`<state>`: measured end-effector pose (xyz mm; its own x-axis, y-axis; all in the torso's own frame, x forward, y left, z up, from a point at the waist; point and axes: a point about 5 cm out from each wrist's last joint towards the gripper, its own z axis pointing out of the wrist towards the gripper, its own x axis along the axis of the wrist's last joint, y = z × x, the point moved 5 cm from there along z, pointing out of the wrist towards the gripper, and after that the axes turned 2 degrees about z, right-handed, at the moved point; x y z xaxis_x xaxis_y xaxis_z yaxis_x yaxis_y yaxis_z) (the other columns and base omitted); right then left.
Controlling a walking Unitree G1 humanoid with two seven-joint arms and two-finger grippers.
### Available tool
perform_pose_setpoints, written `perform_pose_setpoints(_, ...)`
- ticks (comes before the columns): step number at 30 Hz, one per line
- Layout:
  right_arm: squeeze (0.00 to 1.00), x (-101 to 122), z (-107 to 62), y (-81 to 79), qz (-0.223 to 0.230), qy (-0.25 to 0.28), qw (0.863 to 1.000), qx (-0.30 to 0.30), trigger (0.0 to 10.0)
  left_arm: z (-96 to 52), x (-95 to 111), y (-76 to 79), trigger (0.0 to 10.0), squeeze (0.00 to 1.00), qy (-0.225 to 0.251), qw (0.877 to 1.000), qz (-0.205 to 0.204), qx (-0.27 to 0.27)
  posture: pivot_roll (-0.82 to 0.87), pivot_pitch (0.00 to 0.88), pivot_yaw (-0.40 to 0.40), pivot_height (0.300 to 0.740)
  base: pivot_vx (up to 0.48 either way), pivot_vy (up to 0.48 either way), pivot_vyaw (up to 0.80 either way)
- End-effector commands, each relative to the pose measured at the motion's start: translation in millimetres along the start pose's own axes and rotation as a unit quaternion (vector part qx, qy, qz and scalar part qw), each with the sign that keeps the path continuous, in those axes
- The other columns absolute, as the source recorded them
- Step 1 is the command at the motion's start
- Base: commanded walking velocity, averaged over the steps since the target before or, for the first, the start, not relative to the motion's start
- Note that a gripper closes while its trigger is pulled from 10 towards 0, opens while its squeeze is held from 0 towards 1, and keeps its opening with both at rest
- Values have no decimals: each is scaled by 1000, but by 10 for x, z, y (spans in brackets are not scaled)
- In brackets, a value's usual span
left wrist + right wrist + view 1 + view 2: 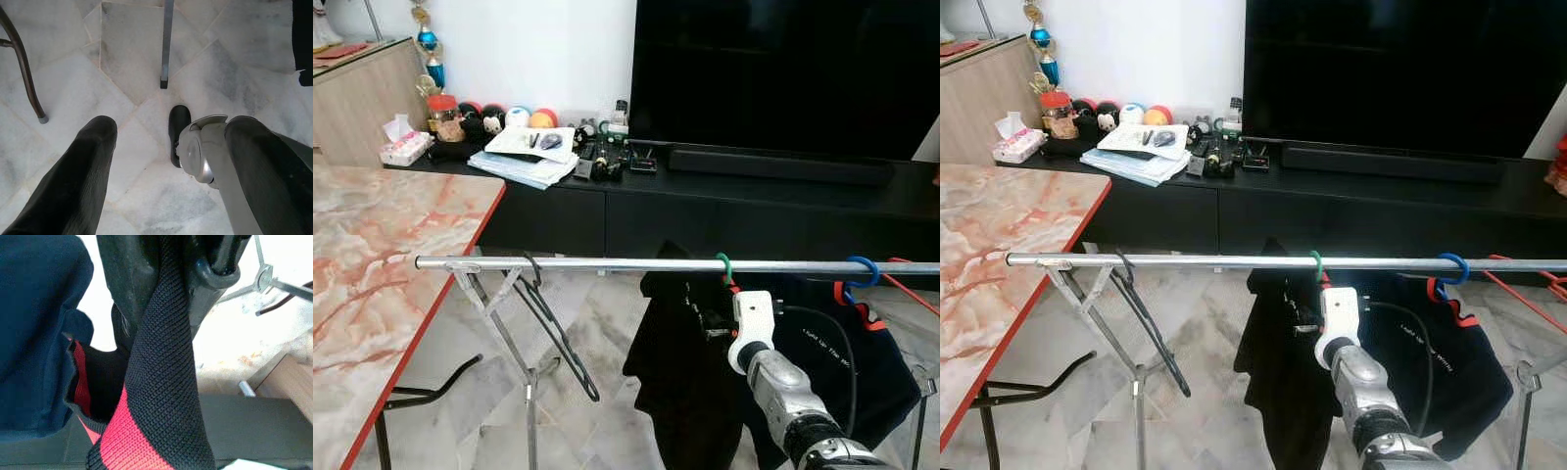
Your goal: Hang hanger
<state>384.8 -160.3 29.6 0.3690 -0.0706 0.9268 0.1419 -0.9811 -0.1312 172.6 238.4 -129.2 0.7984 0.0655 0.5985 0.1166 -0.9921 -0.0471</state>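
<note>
A silver rail [607, 264] runs across the view at chest height. An empty black hanger [558, 333] dangles near its left end. A green hanger hook [722, 266] carries a black garment [666, 382], and a blue hook [862, 272] carries a navy garment [862, 372]. My right gripper [702, 315] reaches up just under the green hook. In the right wrist view its fingers [122, 279] are shut on the black knit fabric with a red band [161, 382]. My left gripper [171, 129] hangs low, open, pointing at the floor.
A marble table with a red edge [372, 264] stands at the left, close to the rail's end. The rack's crossed legs [499, 323] sit below the empty hanger. Behind the rail is a black TV console [724, 201] with clutter and a large TV [783, 69].
</note>
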Motion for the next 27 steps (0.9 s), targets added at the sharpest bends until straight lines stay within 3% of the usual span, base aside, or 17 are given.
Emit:
perform_pose_setpoints(1,0,173,5,6,2,47,999,-8,0,0,-21,5,10000,0,-7,1000,9,-1,75,0,-25,740,0,0,0)
perform_pose_setpoints(7,0,372,-12,-55,3,108,994,5,0,-8,3,-63,10000,0,-2,1000,8,2,69,0,-27,740,0,0,0)
perform_pose_setpoints(14,0,370,-42,-41,6,121,993,1,0,-37,-57,-127,10000,0,-5,1000,8,5,63,0,-29,740,0,0,0)
perform_pose_setpoints(17,0,235,-100,-25,-6,117,993,1,0,-45,-78,-136,10000,0,-7,1000,7,6,58,0,-31,740,0,0,0)
perform_pose_setpoints(23,0,-44,-258,166,8,104,994,-33,0,-38,-117,-40,10000,0,-13,1000,10,1,44,0,-24,740,0,0,0)
perform_pose_setpoints(27,0,-98,-304,229,12,102,994,-46,0,-30,-118,11,10000,0,-13,1000,12,-2,43,0,-24,740,0,0,0)
